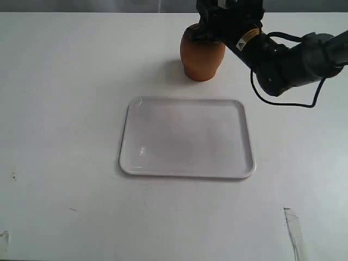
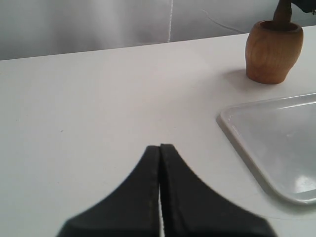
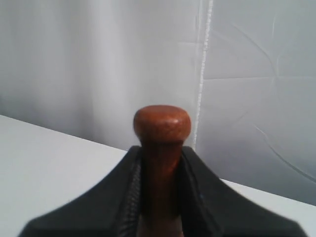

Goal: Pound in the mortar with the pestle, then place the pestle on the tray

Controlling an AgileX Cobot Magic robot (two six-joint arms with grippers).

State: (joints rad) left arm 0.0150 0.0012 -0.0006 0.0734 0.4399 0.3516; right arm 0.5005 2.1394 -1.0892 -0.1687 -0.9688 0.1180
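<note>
The brown barrel-shaped mortar [image 1: 202,57] stands at the back of the table, behind the white tray [image 1: 136,163]. My right gripper [image 3: 161,150] hangs over the mortar's mouth, shut on the reddish-brown pestle [image 3: 162,129], whose small knob sticks out beyond the fingertips. In the left wrist view the pestle [image 2: 283,12] rises out of the mortar [image 2: 273,51], with the tray's corner [image 2: 232,126] nearer. The exterior view hides the pestle behind the right arm [image 1: 283,54]. My left gripper [image 2: 160,148] is shut and holds nothing, high over bare table left of the tray.
A black cable [image 1: 283,103] loops down from the right arm near the tray's far right corner. Small dark marks [image 1: 13,176] dot the table's left side, and a scuffed strip [image 1: 293,231] lies at the front right. A pale wall rises behind the table.
</note>
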